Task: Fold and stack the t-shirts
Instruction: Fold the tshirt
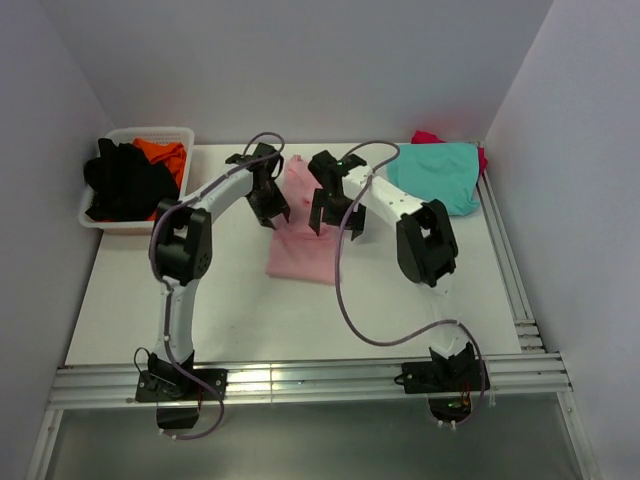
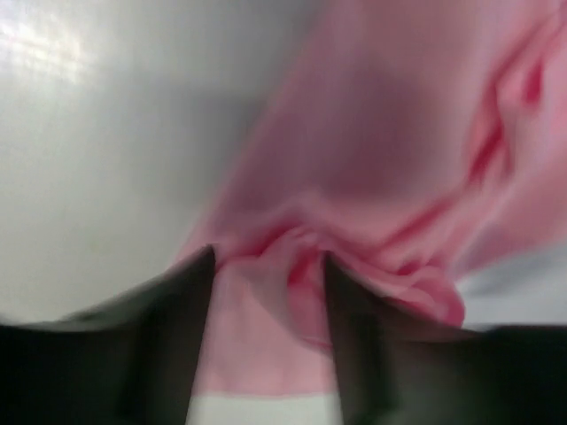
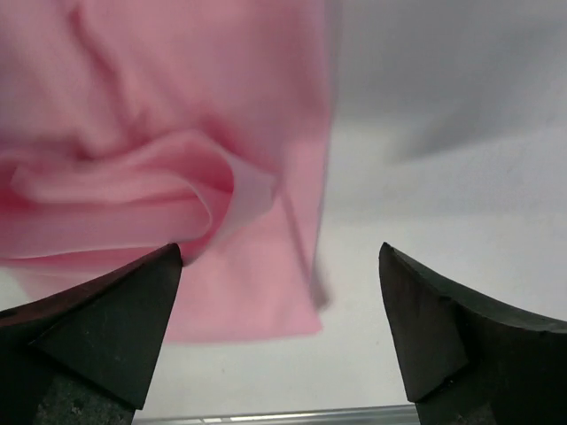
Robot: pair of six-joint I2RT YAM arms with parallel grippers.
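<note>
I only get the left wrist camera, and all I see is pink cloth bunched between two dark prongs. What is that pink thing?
Observer: It is a light pink t-shirt, lying partly folded in the middle of a white table.
Operator: Is it the only piece of clothing out there?
Observer: No. A teal t-shirt lies at the far right of the table, with a magenta one peeking out from behind it.
Operator: And what is the other arm doing?
Observer: The right claw hangs wide open over the pink shirt's right edge and grips nothing.
</note>
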